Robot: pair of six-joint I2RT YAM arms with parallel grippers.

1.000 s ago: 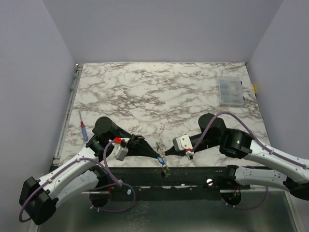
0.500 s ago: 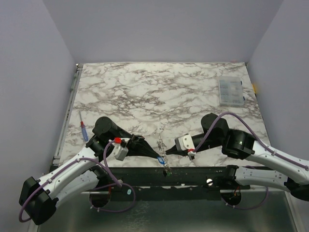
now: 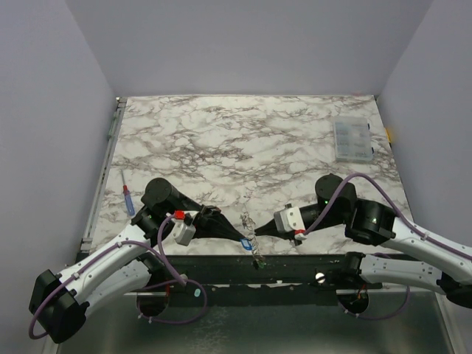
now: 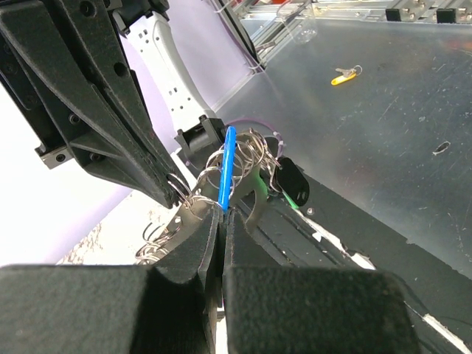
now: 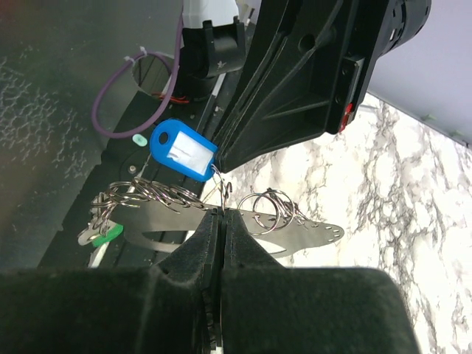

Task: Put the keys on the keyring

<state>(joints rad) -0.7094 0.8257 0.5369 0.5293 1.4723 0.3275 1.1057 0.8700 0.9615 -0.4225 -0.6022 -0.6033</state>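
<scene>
my right gripper [image 5: 222, 212] pinches the long silvery metal keyring [image 5: 302, 234], my left gripper [image 4: 223, 212] a blue plastic-headed key [image 4: 227, 162]. the green key [image 5: 109, 233] hangs on already.

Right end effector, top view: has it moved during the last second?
Yes. The right end effector drew back slightly rightward, its wrist now nearer under the clear box; its tip hardly shifted.

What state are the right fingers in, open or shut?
Shut. The right fingers meet with no gap in the wrist view, pinching the flat silvery keyring between them.
</scene>
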